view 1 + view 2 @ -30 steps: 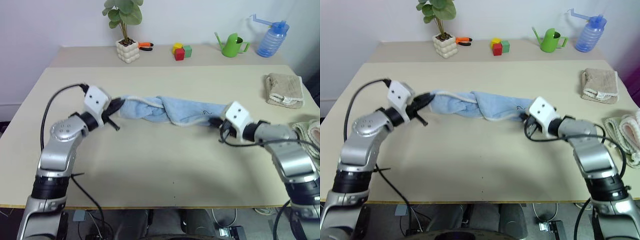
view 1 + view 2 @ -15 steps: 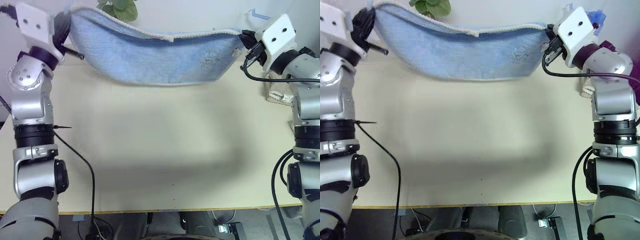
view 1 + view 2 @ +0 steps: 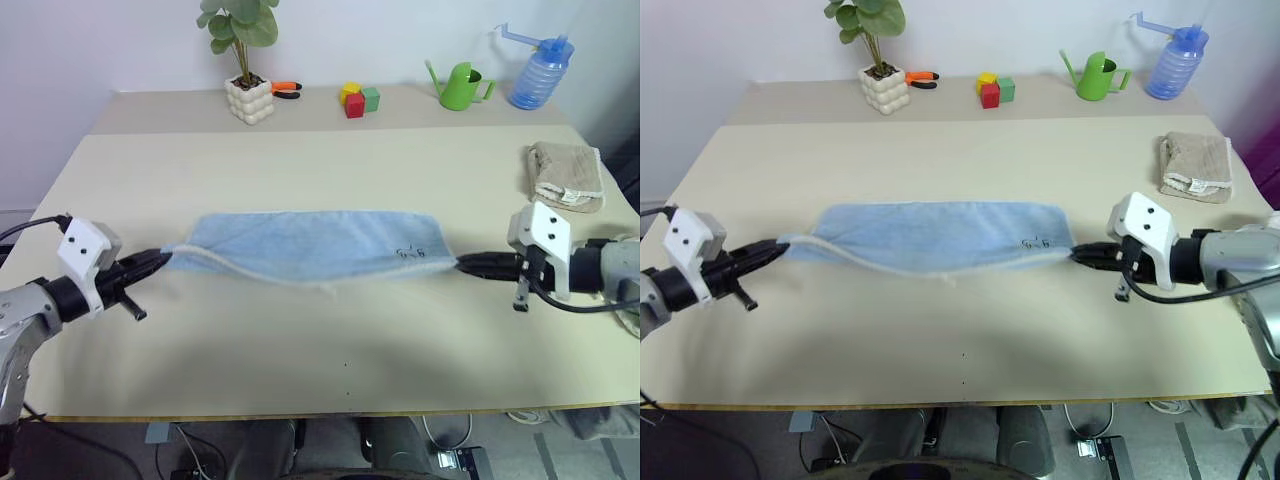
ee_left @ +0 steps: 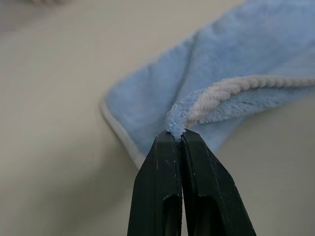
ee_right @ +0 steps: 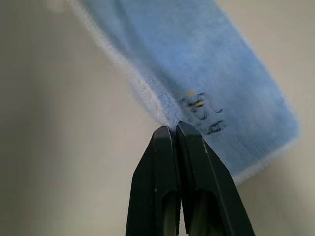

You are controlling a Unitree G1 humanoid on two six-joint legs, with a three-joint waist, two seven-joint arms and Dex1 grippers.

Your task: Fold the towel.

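Note:
The light blue towel (image 3: 310,243) is stretched across the middle of the table, its far part lying down and its near edge held up, a dark motif (image 3: 411,253) near its right end. My left gripper (image 3: 163,261) is shut on the towel's left near corner, low over the table. In the left wrist view its fingers (image 4: 167,162) pinch the corner and whitish hem (image 4: 231,91). My right gripper (image 3: 462,263) is shut on the right near corner. In the right wrist view its fingers (image 5: 189,147) clamp the edge just beside the motif (image 5: 204,115).
A beige folded towel (image 3: 566,177) lies at the right, another towel (image 3: 1276,215) at the right edge. On the back shelf stand a potted plant (image 3: 249,62), orange-handled pliers (image 3: 288,91), coloured blocks (image 3: 359,99), a green watering can (image 3: 462,88) and a blue spray bottle (image 3: 540,72).
A second ago the towel lay bunched on the table. Both grippers lifted it high and spread it, then brought it down; now its far part lies on the table and its near edge is still held up, with both grippers low and nearer to me.

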